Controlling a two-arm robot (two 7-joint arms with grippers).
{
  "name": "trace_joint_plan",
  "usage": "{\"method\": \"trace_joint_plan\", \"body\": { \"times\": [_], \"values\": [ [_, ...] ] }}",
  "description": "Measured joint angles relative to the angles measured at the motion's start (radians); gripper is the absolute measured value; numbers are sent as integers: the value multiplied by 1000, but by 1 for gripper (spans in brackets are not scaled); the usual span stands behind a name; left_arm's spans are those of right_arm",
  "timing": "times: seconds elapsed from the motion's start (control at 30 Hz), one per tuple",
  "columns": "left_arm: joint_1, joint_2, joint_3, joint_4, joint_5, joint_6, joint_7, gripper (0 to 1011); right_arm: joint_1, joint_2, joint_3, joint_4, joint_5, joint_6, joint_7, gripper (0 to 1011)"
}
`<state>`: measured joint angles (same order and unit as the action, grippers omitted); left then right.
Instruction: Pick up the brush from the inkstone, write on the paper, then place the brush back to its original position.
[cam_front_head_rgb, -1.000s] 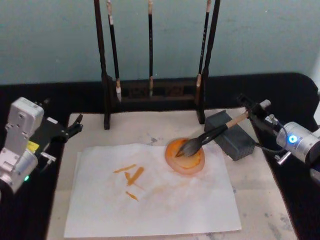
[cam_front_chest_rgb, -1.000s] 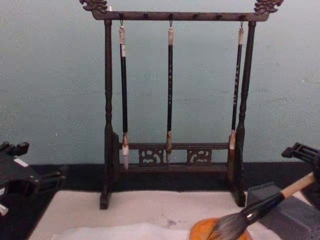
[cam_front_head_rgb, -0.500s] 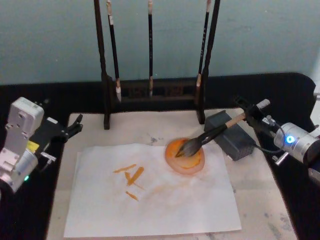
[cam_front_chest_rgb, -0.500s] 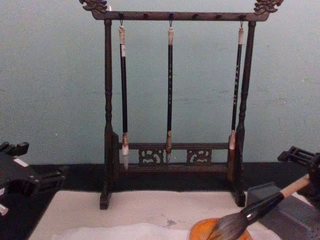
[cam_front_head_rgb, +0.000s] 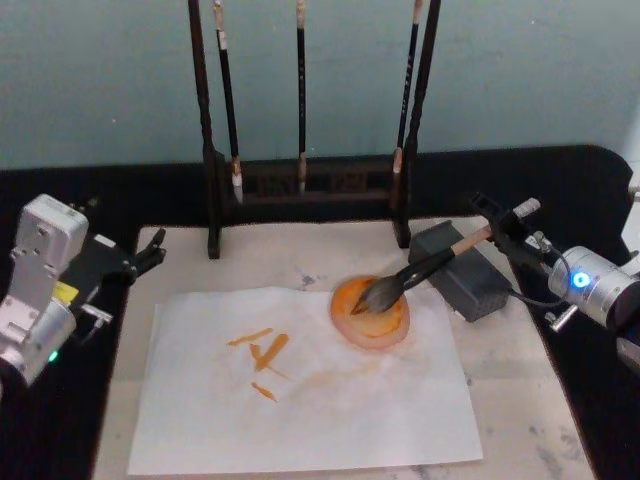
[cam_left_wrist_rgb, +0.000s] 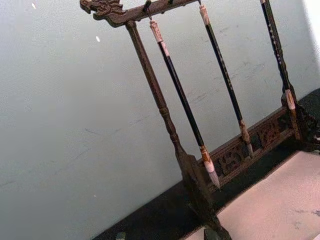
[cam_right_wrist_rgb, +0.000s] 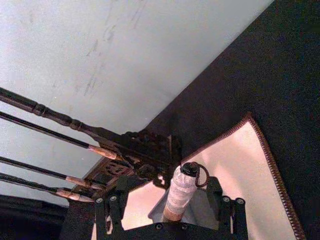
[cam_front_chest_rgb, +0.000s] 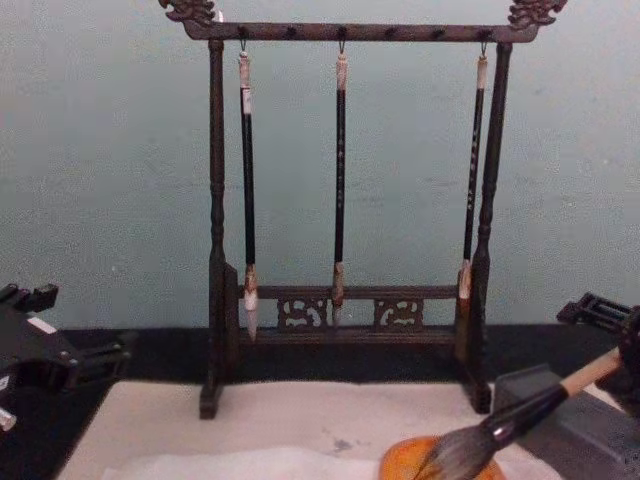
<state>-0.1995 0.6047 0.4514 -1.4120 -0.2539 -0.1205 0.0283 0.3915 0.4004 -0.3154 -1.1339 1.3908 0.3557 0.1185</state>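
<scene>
The right tool settled slightly lower over the last second; the brush rests tuft in the orange dish, shaft across the grey inkstone. Right tool straddles its handle end, open. Paper bears strokes; judged: grasping, writing and putting back remain. Left tool parked leftward.
</scene>
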Motion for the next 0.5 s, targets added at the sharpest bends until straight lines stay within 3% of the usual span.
{"method": "trace_joint_plan", "body": {
  "times": [0.27,0.4,0.5],
  "values": [
    [0,0,0,0,0,0,0,1010,-1,-1,2,-1,0,2,-1,985],
    [0,0,0,0,0,0,0,1010,-1,-1,2,-1,-1,2,-1,907],
    [0,0,0,0,0,0,0,1010,-1,-2,3,-1,-1,3,-2,790]
  ]
}}
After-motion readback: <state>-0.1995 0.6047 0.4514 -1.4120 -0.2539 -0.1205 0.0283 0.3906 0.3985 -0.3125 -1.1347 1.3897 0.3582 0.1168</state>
